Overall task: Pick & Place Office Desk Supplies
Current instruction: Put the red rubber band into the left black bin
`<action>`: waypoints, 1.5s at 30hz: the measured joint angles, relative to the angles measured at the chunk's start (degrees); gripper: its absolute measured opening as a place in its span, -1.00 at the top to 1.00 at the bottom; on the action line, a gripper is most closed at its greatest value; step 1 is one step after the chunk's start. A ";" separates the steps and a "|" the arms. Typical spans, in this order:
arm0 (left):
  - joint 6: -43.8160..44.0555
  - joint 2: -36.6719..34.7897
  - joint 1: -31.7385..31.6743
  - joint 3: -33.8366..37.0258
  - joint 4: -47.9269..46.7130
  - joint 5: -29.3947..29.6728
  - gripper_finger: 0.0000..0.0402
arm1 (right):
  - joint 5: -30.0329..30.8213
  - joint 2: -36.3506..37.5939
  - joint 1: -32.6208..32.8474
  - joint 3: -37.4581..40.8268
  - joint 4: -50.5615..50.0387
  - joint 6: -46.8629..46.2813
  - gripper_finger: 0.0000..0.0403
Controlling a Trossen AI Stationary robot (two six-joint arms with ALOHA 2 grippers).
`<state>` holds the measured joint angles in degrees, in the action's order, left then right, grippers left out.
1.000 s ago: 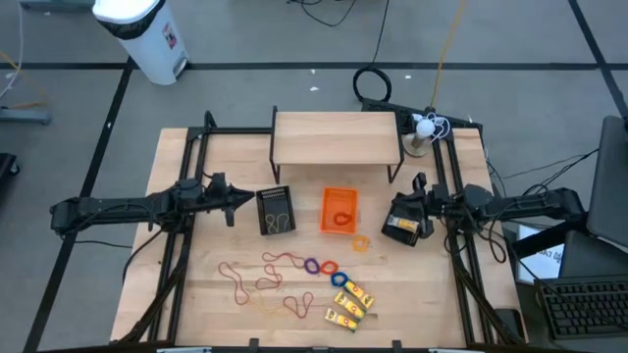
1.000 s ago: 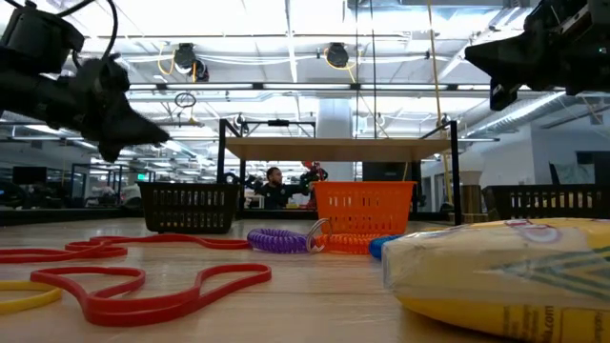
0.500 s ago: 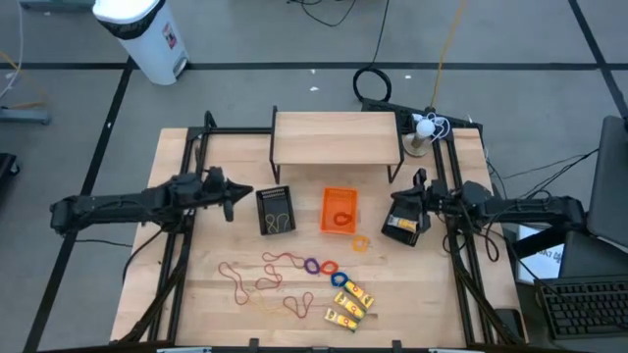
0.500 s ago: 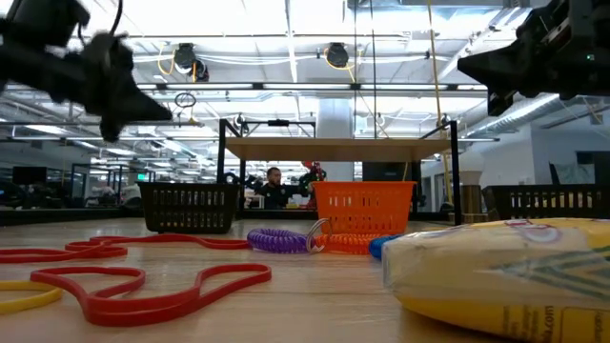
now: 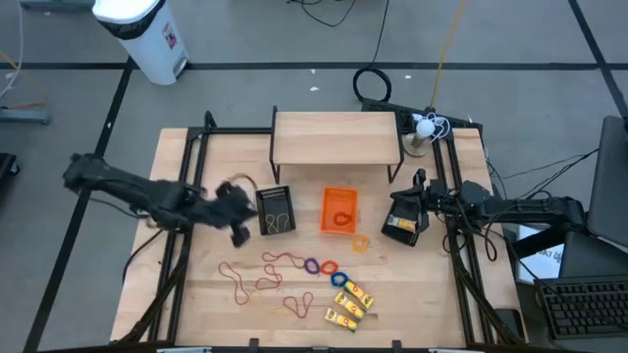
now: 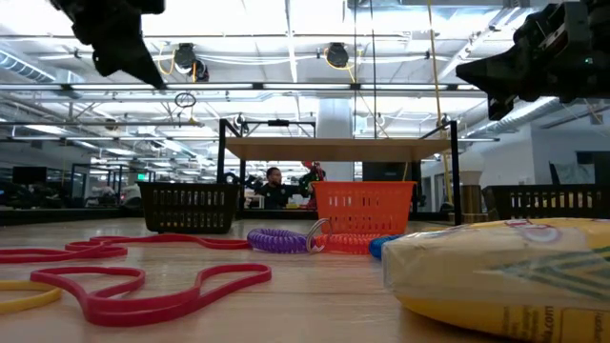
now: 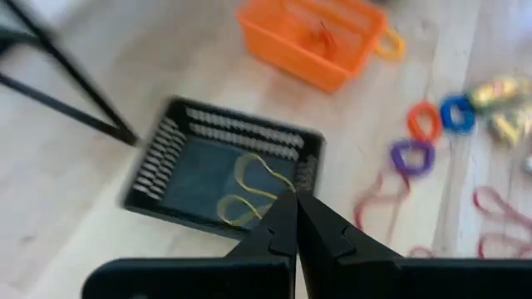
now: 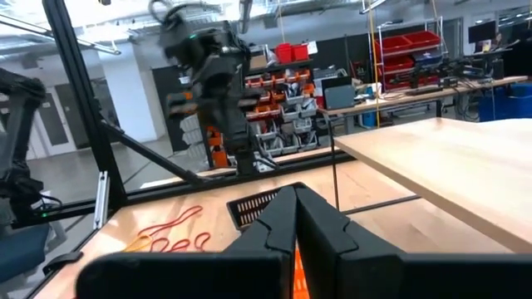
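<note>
Desk-side, I've swung the left gripper (image 7: pixel 295 218) up beside the black basket (image 5: pixel 276 210), jaws shut, empty; right gripper (image 8: pixel 295 218) likewise, waiting.

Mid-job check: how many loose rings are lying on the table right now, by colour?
purple ring: 1
red ring: 1
blue ring: 1
orange ring: 1
Total: 4
</note>
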<state>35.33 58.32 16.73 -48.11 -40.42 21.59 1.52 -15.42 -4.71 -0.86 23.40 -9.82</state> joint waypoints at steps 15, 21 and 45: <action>-0.30 32.05 5.23 -15.70 1.27 -13.04 0.91 | 0.11 -0.04 0.02 0.02 -0.09 -0.02 0.99; 1.24 39.58 7.95 -17.93 -0.66 -16.53 0.58 | -0.09 -0.04 0.02 0.02 -0.43 -0.64 1.00; 10.46 40.39 14.50 -14.79 4.08 -19.50 0.06 | 0.06 -0.04 0.04 0.07 0.44 1.58 0.98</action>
<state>45.79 98.70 31.22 -62.89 -36.34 2.09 1.58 -15.46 -4.67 -0.80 23.84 -8.25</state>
